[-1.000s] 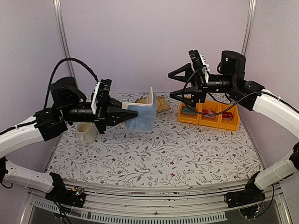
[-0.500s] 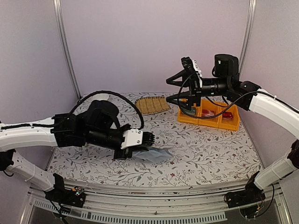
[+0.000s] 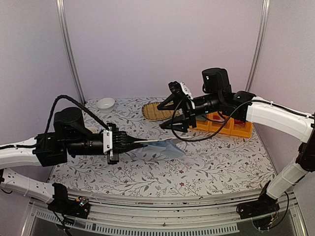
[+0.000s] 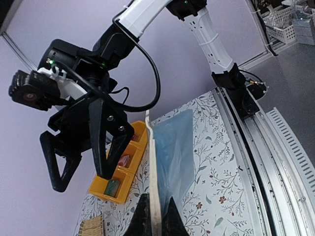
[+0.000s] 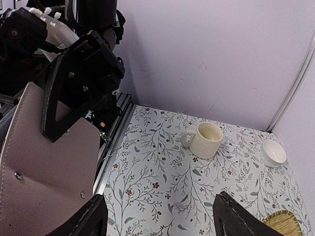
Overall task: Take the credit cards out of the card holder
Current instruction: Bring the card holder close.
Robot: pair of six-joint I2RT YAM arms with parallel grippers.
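1. Over the middle of the table (image 3: 221,162), the left gripper (image 3: 132,143) is fully closed on the cream edge of the card holder (image 3: 160,146). It holds the holder raised, with the free end reaching toward the right arm.
2. The holder is open: its tan outer face (image 5: 44,187) is on one side and a bluish glossy pocket (image 4: 174,157) on the other.
3. The credit cards cannot be made out inside the pocket.
4. The right gripper (image 3: 161,117) stands at the holder's free end with its jaws wide apart and nothing held. Whether it touches the holder cannot be told.
5. A yellow bin (image 3: 231,129) sits behind the right gripper.
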